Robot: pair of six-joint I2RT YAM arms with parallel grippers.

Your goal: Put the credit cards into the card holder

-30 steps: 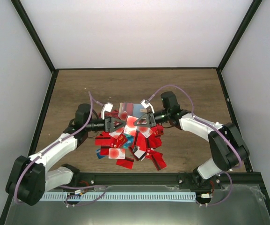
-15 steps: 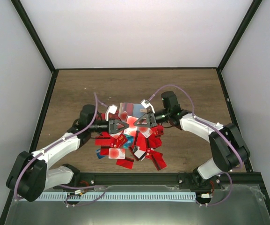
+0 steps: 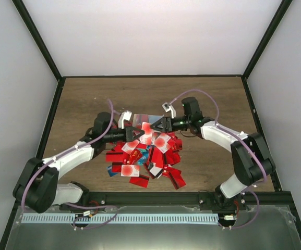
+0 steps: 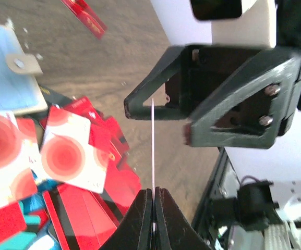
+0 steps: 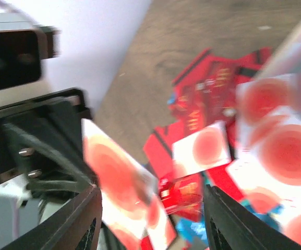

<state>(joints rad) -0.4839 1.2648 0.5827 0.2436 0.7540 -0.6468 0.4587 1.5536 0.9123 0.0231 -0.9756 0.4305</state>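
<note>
Print on credit cards (image 3: 145,156) illegible

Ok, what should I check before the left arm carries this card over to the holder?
1. Left gripper shut on the card: ok.
2. Right gripper open, one finger on each side of the card: ok.
3. Card's far edge free of the right gripper's fingers: cannot tell.
4. Card holder in view at the edge of the pile: ok.
5. Card holder's slot open and reachable: cannot tell.
</note>
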